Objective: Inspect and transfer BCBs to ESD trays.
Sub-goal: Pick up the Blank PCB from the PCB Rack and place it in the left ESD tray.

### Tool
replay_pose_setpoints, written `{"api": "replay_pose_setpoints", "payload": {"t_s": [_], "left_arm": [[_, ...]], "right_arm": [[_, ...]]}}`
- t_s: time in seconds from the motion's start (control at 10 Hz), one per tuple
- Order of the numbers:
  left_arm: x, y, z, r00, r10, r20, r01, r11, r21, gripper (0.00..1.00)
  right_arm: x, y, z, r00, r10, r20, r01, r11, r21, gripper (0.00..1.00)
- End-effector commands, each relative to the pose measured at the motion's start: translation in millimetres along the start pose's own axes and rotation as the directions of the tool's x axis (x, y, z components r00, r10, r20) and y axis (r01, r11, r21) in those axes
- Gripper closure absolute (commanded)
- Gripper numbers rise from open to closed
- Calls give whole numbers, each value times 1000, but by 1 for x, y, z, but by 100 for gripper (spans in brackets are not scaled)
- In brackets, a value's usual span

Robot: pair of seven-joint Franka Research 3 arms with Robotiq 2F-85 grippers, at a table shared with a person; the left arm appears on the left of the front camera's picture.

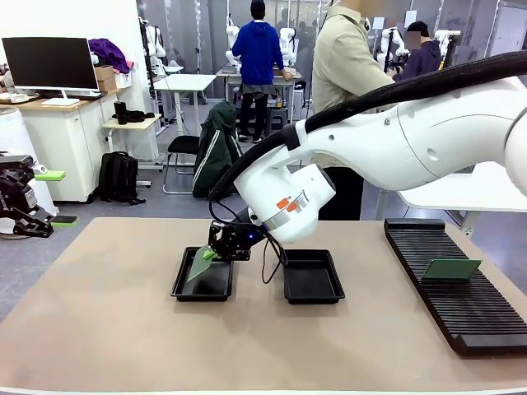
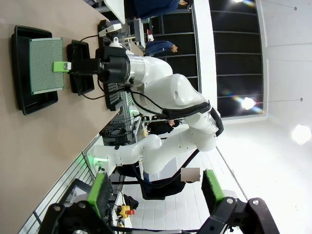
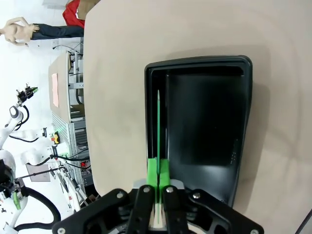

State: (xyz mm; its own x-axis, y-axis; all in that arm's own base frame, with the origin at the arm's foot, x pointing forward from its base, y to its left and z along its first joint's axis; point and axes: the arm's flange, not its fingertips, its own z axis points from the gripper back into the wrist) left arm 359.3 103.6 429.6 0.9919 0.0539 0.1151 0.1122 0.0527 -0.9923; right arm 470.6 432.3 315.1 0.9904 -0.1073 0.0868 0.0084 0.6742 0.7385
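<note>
Right jaws: pinching the BCB (image 1: 200, 265) by one edge, tilting it over the left ESD tray (image 1: 185, 290).
Risk: the board is hanging close to one tray wall (image 3: 150, 112); if released now, I reckon it could be catching the rim and landing propped.
Right ESD tray (image 1: 313, 299): sitting empty just beside.
Left jaws: waiting wide apart, gripping nothing.

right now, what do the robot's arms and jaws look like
The right arm has glossy white rounded links, a black ribbed hose along it, orange marks near the wrist and a thin black cable. Both arms end in black jaws with green pads.
</note>
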Motion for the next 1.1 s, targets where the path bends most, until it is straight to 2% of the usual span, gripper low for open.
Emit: {"api": "replay_pose_setpoints", "payload": {"t_s": [0.0, 0.7, 1.0], "left_arm": [[0, -1, 1, 1000, -3, 6, 3, 1000, 1, 0], [0, -1, 1, 1000, -3, 6, 3, 1000, 1, 0], [0, -1, 1, 1000, -3, 6, 3, 1000, 1, 0]], "right_arm": [[9, 14, -10, 1000, -18, 14, 18, 999, -38, 98], [16, 8, -24, 999, -50, -5, 50, 996, -77, 98], [15, 4, -25, 1000, -3, -29, 1, 998, -69, 98]]}}
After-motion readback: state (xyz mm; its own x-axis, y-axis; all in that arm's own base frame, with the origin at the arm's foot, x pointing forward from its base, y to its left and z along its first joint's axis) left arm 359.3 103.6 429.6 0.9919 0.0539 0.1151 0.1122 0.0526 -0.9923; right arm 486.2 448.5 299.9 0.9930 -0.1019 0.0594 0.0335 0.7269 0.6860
